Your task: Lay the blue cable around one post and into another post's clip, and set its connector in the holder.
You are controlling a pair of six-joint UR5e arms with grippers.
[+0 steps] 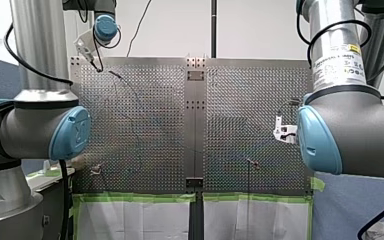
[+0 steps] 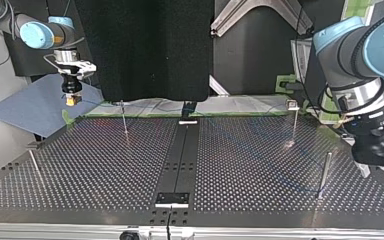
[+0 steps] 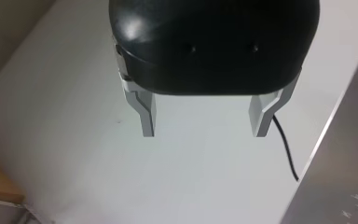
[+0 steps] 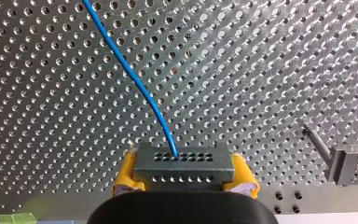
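1. Your right gripper (image 4: 183,179) is clamped by its yellow pads (image 4: 126,175) on the grey connector (image 4: 182,161)
2. The blue cable (image 4: 130,74) leaves the connector's face and curves away over the perforated table (image 4: 270,70)
3. Beside that gripper stand a thin post (image 4: 318,141) and a metal block (image 4: 352,163)
4. Your left gripper (image 3: 204,126) has its metal fingers (image 3: 145,112) spread wide with nothing between them, over a white surface (image 3: 74,140) beside the table's edge

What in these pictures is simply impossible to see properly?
- Blue cable: its far end leaves the right wrist view's edge; too thin to follow in the front and top views.
- Right hand: in the front view, mostly hidden behind its arm's elbow.
- Grey block beside the connector: cut off by the right wrist view's edge.
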